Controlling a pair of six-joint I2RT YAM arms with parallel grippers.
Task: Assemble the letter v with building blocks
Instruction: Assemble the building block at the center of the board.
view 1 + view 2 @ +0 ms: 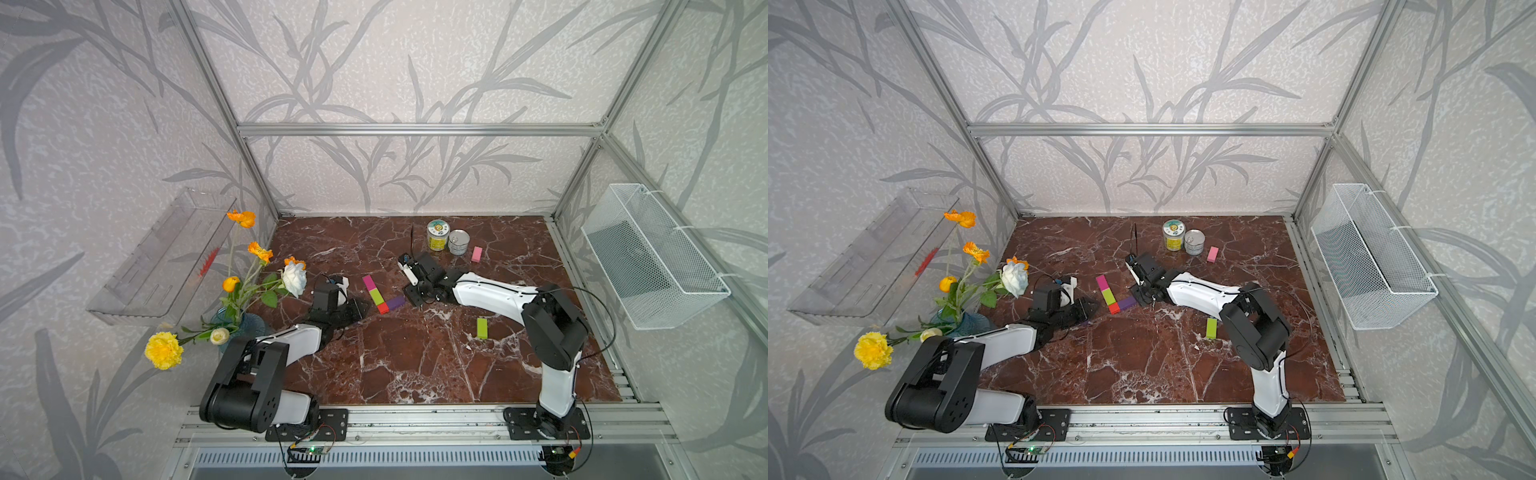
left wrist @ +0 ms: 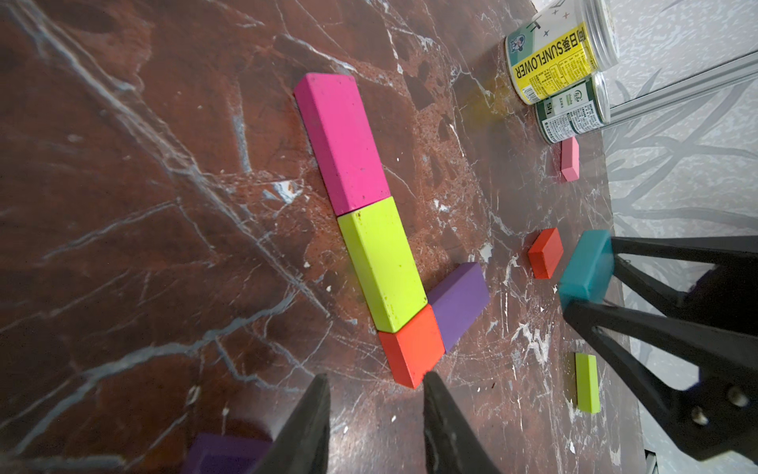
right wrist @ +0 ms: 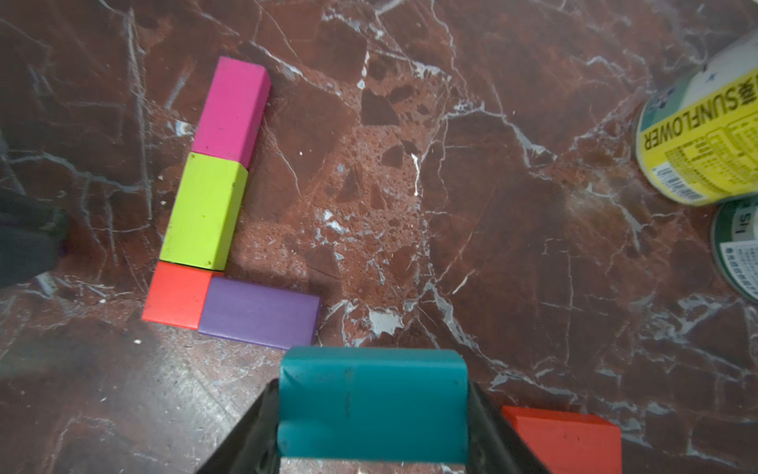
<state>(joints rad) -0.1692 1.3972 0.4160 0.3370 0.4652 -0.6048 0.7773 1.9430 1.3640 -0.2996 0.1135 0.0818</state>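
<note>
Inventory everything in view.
Cans: two; yellow can, green can; far side.
Joined blocks: four; magenta block, lime block, red corner block, purple block; centre.
Loose blocks: four; pink block by cans, loose lime block near right arm, loose red block, second purple block by left gripper.
Teal block: one, held.
Flower vase: one, blue, left edge.
Clear tray: one, left wall.
Wire basket: one, white, right wall.
Table: one, brown marble.
Left gripper: open, beside joined blocks.
Right gripper: shut on teal block.
</note>
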